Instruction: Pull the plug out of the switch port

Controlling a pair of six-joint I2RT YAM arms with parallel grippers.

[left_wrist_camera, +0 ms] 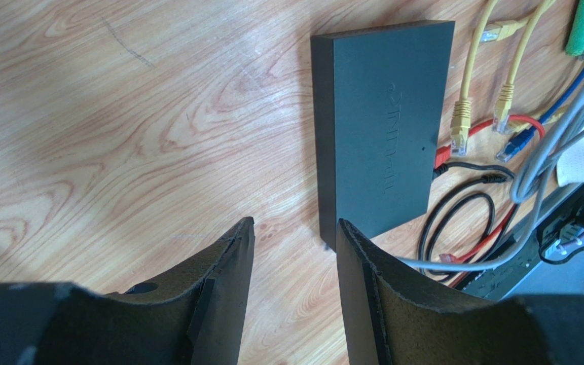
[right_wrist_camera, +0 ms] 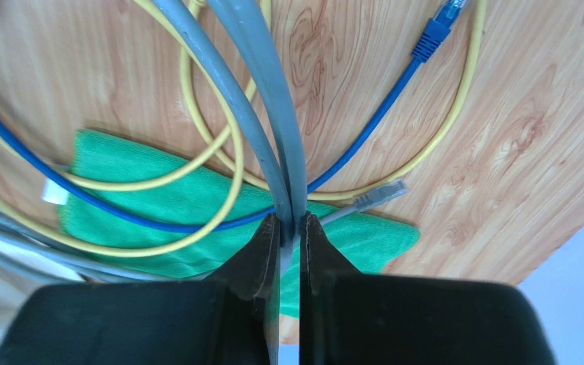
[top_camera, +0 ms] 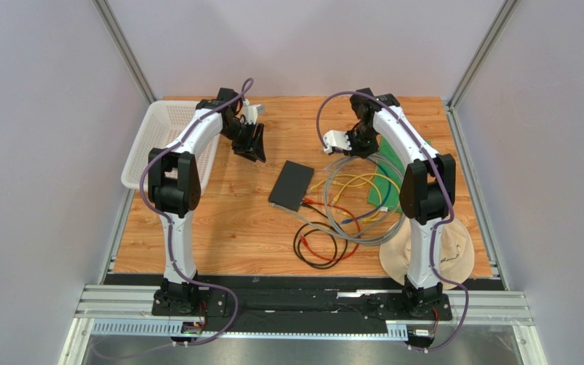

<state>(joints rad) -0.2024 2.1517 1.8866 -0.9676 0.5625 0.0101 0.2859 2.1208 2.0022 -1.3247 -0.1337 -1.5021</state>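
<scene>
Wooden table (top_camera: 219, 236) carries the switch (top_camera: 291, 185) near its middle: a flat matte-black box with a red plug (left_wrist_camera: 440, 157) and a black plug (left_wrist_camera: 443, 169) in its port edge. The left gripper (left_wrist_camera: 291, 228) hangs spread near it, apart. The right gripper (right_wrist_camera: 289, 222) pinches a grey cable (right_wrist_camera: 261, 106) above a green cloth (right_wrist_camera: 188, 201), among a yellow cable (left_wrist_camera: 461, 114) and a blue cable (right_wrist_camera: 428, 42).

The switch (top_camera: 290, 185) lies flat, cabled along one long edge.
We see a small matte-black rectangular box, set at a slant just left of the middle of the overhead frame, its top face plain and closed. In the left wrist view it fills the upper middle of the frame, with faint lettering running along its top. On its right-hand long edge there, a red plug (left_wrist_camera: 440, 156) and, just below it, a black plug (left_wrist_camera: 442, 169) touch the box and look seated; we cannot see the ports themselves.
</scene>
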